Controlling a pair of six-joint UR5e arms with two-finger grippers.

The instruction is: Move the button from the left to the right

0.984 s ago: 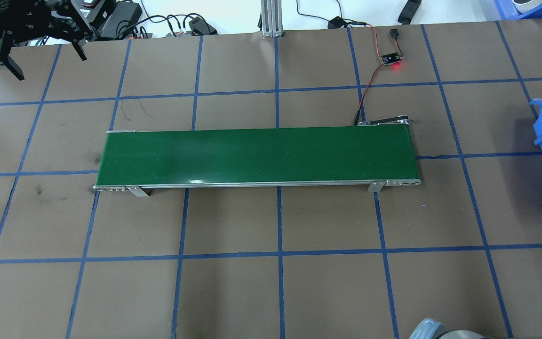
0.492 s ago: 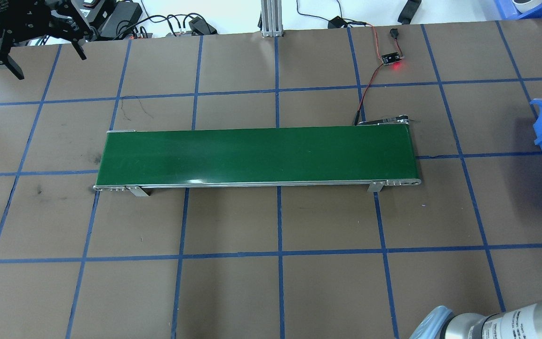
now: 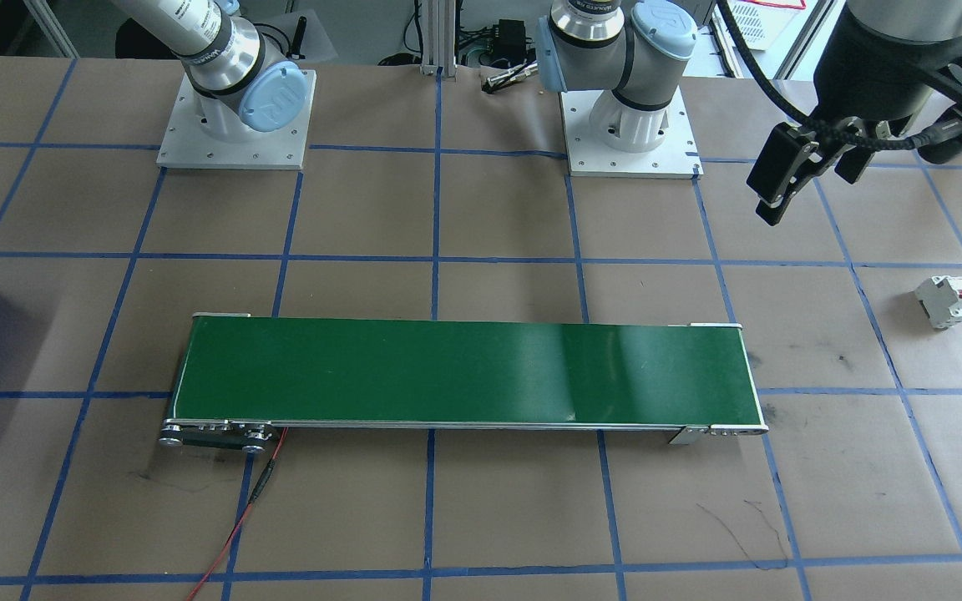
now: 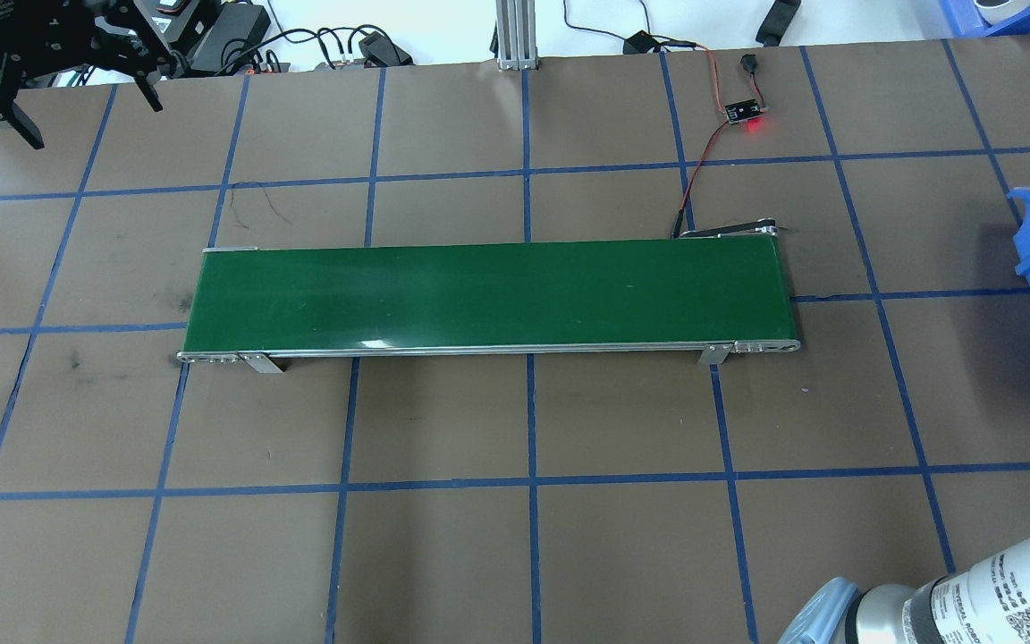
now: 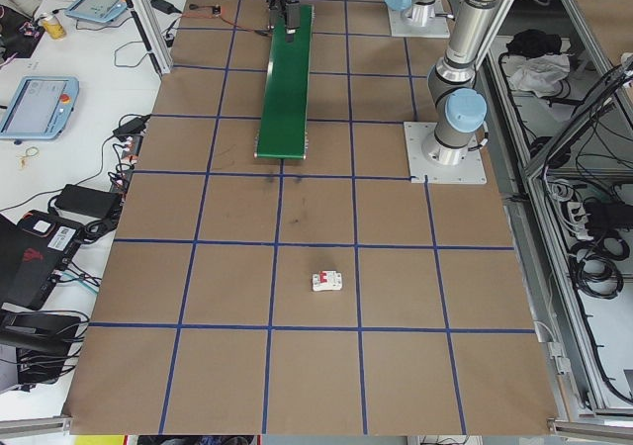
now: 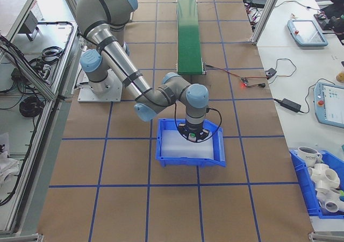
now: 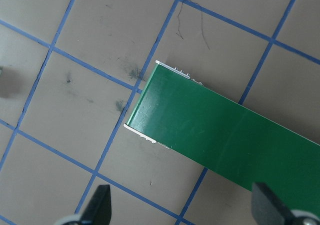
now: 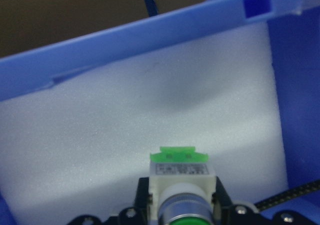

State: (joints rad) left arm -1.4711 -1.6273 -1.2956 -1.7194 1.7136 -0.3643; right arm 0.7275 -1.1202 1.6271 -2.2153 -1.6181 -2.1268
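1. From my right wrist feed I see the button (image 8: 178,182) clamped in the right claw (image 8: 178,212), low inside the blue bin (image 8: 150,32) over its white foam; the fingers are mostly cut off at the frame's bottom.
2. The overhead shows only a sliver of that bin, beyond the conveyor's (image 4: 488,295) right end.
3. The left claw (image 7: 182,207) hangs with fingers apart above the conveyor's left end.
4. A white breaker (image 3: 944,300) sits on the worktop (image 3: 481,517), further left of the conveyor.
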